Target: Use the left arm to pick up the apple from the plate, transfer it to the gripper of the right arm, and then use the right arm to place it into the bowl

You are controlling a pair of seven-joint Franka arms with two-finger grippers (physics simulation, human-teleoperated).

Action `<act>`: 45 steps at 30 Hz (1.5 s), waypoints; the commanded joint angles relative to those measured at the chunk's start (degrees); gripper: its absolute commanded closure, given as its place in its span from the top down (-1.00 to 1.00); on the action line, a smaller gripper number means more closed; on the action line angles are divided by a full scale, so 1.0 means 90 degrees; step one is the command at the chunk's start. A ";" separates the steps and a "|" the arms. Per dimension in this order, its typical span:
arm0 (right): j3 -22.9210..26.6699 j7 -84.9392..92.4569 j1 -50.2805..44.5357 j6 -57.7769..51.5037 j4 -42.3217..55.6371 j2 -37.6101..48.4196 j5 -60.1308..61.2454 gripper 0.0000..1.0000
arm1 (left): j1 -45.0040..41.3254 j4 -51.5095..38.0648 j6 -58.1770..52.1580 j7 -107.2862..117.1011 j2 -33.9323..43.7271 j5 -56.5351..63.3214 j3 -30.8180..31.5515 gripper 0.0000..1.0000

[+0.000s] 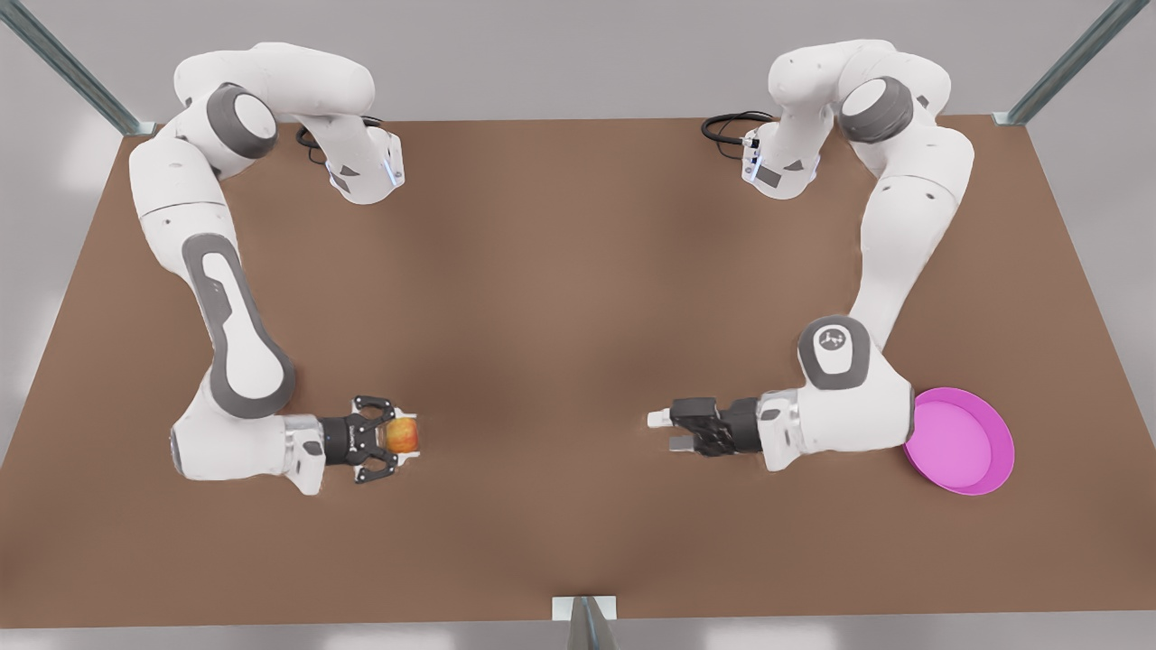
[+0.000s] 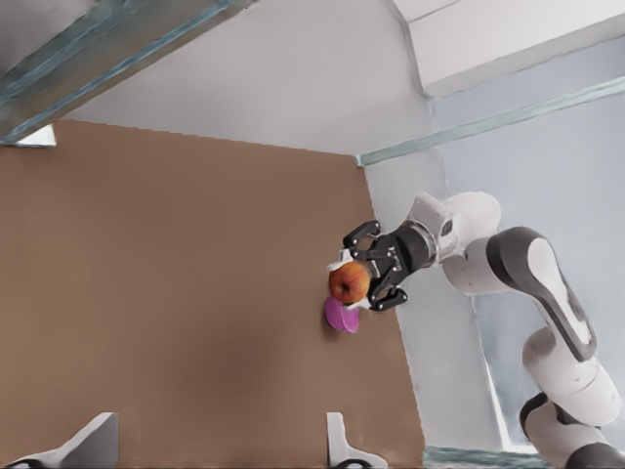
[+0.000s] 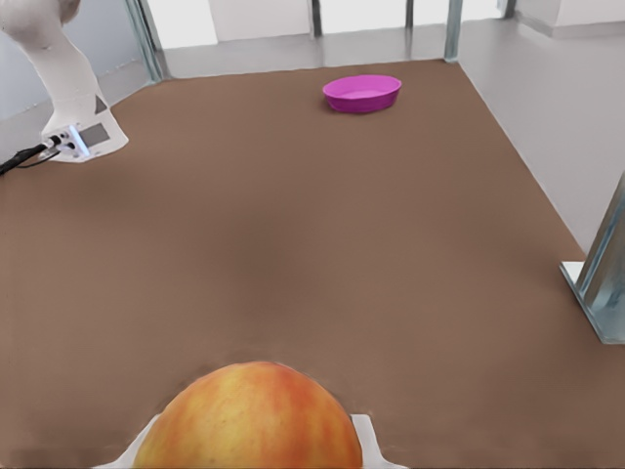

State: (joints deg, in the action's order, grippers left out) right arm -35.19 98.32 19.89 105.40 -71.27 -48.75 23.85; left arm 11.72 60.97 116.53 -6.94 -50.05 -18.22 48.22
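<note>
Brown flat tabletop (image 1: 542, 271) carries the wide shallow magenta plate (image 1: 962, 442), bare, at the front view's lower right. Near it the left gripper (image 1: 668, 431) waits, fingers spread. At lower left the right gripper (image 1: 400, 438) pinches the small reddish-orange apple (image 1: 406, 435), so pickup and handover look done. Release into the small pink-purple bowl (image 2: 342, 317), seemingly just beneath, remains.

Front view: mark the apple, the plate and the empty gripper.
apple (image 1: 405, 436): front view, upper skin, clamped in the right gripper (image 1: 398, 437).
plate (image 1: 959, 444): front view, bare inner floor.
left gripper (image 1: 662, 431): front view, gap between its open fingertips.
</note>
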 commanded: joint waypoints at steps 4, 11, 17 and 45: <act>0.0023 -0.0758 0.0574 -0.1691 -0.0782 0.1081 -0.3977 0.35 | 0.0699 -0.0476 -0.5516 0.2021 0.1176 0.5051 -0.0006 1.00; 0.0082 -0.0768 0.1550 -0.0188 -0.2266 0.1628 -0.4847 0.35 | -0.1917 0.2483 -0.3446 0.1982 0.4057 0.2621 -0.4303 1.00; 0.0072 -0.0768 0.2214 0.1180 -0.3165 0.1755 -0.5326 0.35 | -0.1917 0.2454 -0.3368 0.2382 0.3950 0.2435 -0.3463 1.00; -0.0728 -0.1783 0.2595 0.0829 -0.3010 0.1921 -0.5052 1.00 | -0.0404 0.2259 -0.3632 0.0000 0.3803 0.3001 -0.3512 1.00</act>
State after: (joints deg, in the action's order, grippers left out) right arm -40.80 90.52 43.06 120.31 -99.61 -31.40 -22.48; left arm 7.74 81.33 84.28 -1.56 -15.87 8.71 16.53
